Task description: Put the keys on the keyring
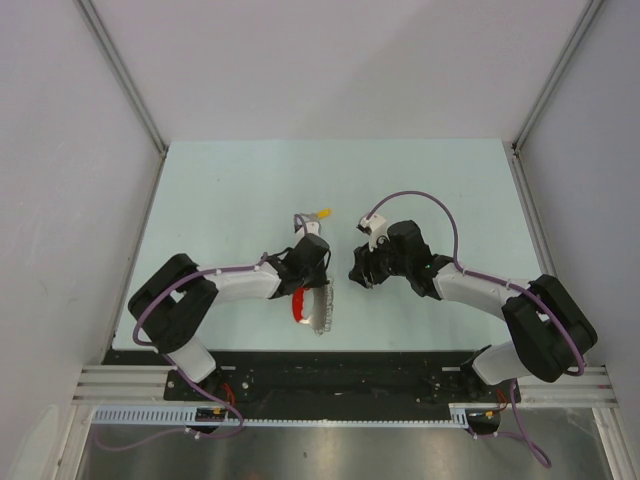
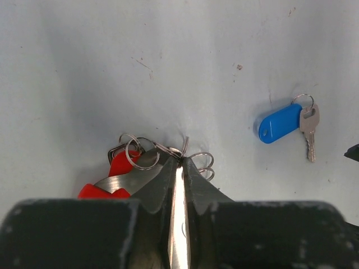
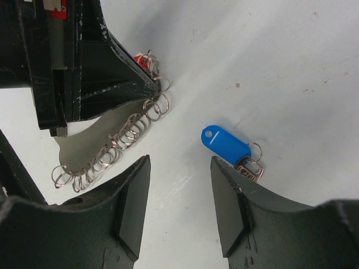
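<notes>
Where the left gripper (image 2: 182, 161) sits: mid-table, low over the keyring (image 2: 137, 162), fingers pressed nearly together w/ the chain's wire rings pinched right at the tips.
keyring: lying on the table (image 1: 230, 190) under the left gripper. In the left wrist cam the red tag (image 2: 119, 166) is left of the fingers, rings bunched beside it. From the right wrist cam the chain trails off along a flat silvery strip (image 3: 84, 147).
right gripper (image 3: 179, 168): fingers spread, nothing btwn them, facing the left gripper across a small gap.
blue key (image 2: 279, 123): blue tag + small silver key on one ring, flat on the table, apart from the keyring, just beside one right gripper finger and partly hidden by it.
yellow key (image 1: 323, 213): seen from the top cam only, on the table beyond the left gripper, apart from the keyring.
keys on the chain: neither one, as far as I can see.
</notes>
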`<state>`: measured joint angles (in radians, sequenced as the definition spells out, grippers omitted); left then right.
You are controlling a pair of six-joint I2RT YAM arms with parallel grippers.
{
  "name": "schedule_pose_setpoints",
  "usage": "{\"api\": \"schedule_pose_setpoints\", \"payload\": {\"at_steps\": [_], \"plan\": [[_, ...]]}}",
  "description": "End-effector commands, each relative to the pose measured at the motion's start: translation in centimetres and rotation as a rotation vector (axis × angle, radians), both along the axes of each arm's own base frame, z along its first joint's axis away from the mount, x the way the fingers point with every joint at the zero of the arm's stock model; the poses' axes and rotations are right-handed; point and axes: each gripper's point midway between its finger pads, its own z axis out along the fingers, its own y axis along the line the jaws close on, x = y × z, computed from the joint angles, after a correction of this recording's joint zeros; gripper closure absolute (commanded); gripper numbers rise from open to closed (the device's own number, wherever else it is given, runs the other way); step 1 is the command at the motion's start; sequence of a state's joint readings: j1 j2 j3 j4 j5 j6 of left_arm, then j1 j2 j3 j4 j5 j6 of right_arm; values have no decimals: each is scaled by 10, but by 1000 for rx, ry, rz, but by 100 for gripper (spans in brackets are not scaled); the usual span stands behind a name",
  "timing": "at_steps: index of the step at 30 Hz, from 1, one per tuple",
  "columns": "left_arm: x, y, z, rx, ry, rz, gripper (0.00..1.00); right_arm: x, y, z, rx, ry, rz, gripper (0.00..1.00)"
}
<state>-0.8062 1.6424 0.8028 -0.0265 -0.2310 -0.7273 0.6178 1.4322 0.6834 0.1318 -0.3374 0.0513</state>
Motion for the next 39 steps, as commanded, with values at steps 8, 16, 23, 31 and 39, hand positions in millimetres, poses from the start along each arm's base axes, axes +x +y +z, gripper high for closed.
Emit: {"api": "schedule_pose_setpoints", "payload": {"at_steps": [8,16,23,31,39], "plan": [[0,-3,33,5,-115,-134,100,8,3,32,47,-96,6,48],[-6,-12,68,-24,-293,-348,100,1,4,52,96,-170,43,48],[-17,-15,111,-166,-499,-417,100,-12,11,63,189,-192,123,53],[-32,-17,124,-302,-596,-442,100,-14,20,81,331,-175,142,57],[-35,-20,128,-342,-614,-446,100,-3,39,79,404,-142,-3,59]]}}
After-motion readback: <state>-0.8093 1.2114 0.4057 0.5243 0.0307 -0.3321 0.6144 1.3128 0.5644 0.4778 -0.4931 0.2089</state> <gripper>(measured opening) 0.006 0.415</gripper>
